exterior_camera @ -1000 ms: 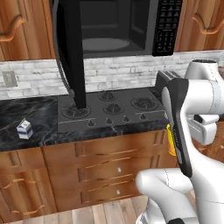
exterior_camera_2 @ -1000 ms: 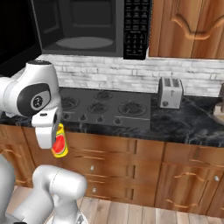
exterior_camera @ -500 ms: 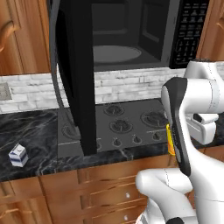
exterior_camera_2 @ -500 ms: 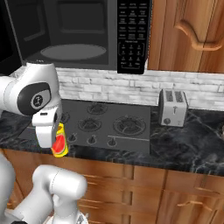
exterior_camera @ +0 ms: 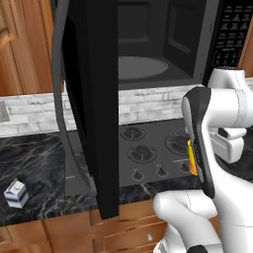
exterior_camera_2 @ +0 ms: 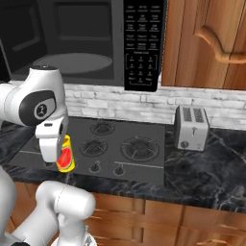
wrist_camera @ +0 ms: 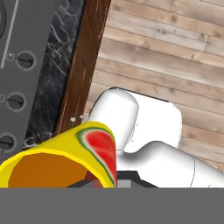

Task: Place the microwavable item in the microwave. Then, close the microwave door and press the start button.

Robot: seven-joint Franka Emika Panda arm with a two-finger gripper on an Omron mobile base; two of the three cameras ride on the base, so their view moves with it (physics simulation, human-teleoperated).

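Microwave door swung open, grey turntable inside, milk carton on counter (possibly yellow cup behind arm)

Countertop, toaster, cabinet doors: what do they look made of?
Countertop: looks like polished black marble, with white veins and a faint sheen. Toaster: seemingly brushed metal, silver-grey sides, two slots on top. Cabinet doors: apparently varnished wood, reddish-brown with vertical grain.

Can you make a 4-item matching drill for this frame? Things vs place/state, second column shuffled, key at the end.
Things:
1. yellow cup
2. microwave door
3. toaster
4. milk carton

Place or state:
A. swung wide open
B. on the counter to the right of the cooktop
C. held in the shut pincer
D. on the counter to the left of the cooktop

Pairs: 1-C, 2-A, 3-B, 4-D
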